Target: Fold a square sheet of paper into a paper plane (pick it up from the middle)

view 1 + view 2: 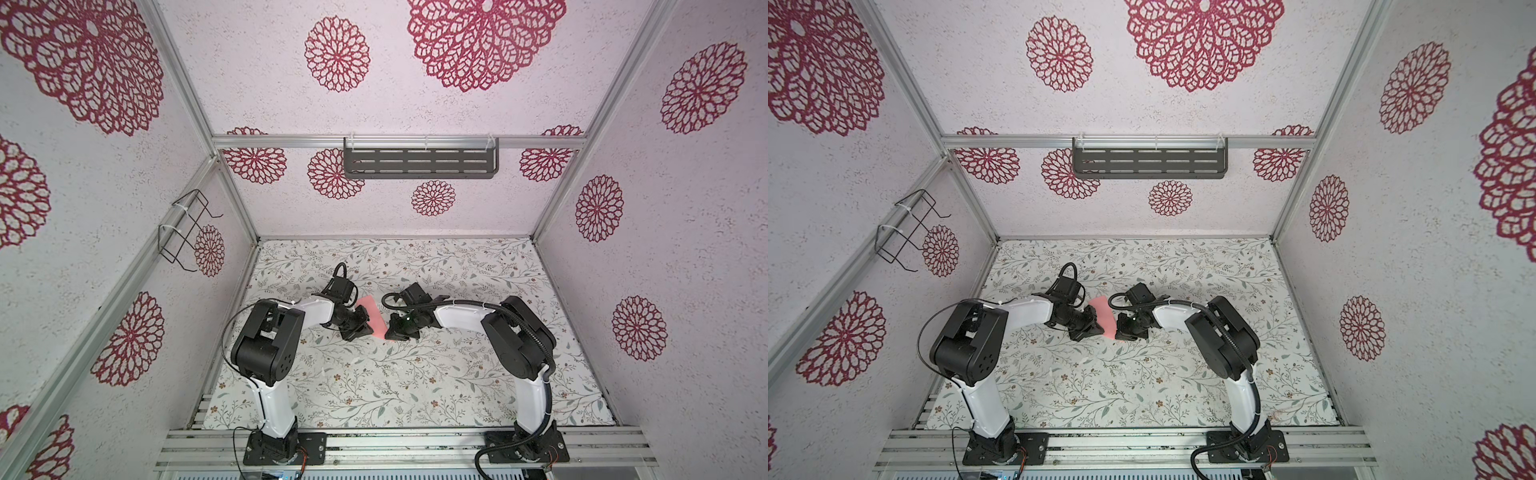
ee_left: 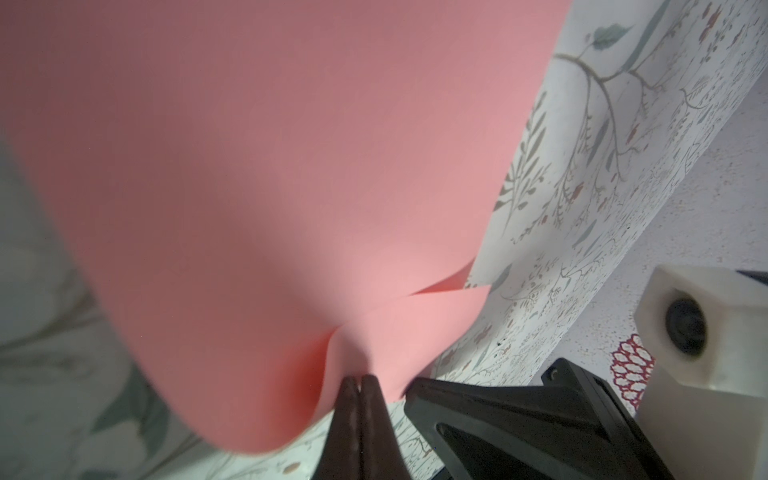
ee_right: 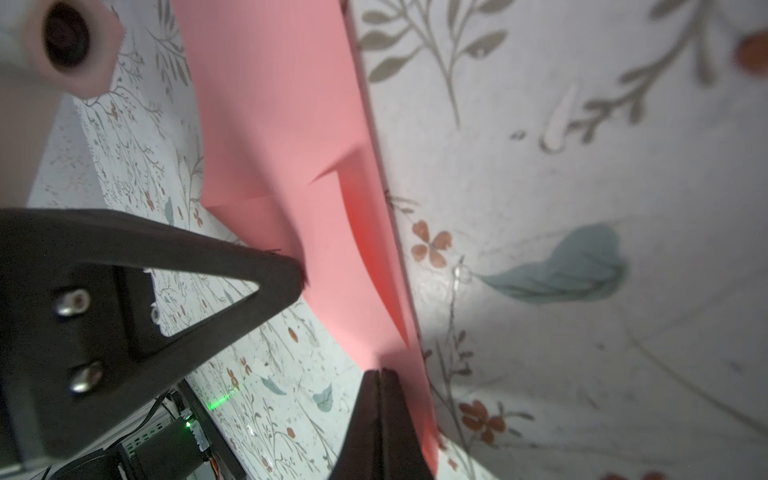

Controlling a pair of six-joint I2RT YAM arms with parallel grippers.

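Square sheet of paper point(image 1: 372, 316) at table point(image 1: 374, 395) centre, lying with its near end folded over between both grippers, with overlapping folded layers visible. Left gripper point(image 2: 359, 381) pinches one paper edge, jaws clenched. Right gripper point(image 3: 379, 374) pinches opposite edge, jaws clenched. Fingertips near each other.

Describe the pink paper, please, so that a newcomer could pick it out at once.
Look at the floral table. Near its middle the left gripper and right gripper face each other, each shut on the square sheet of paper. It is the only plain salmon-pink thing, lying folded between them.
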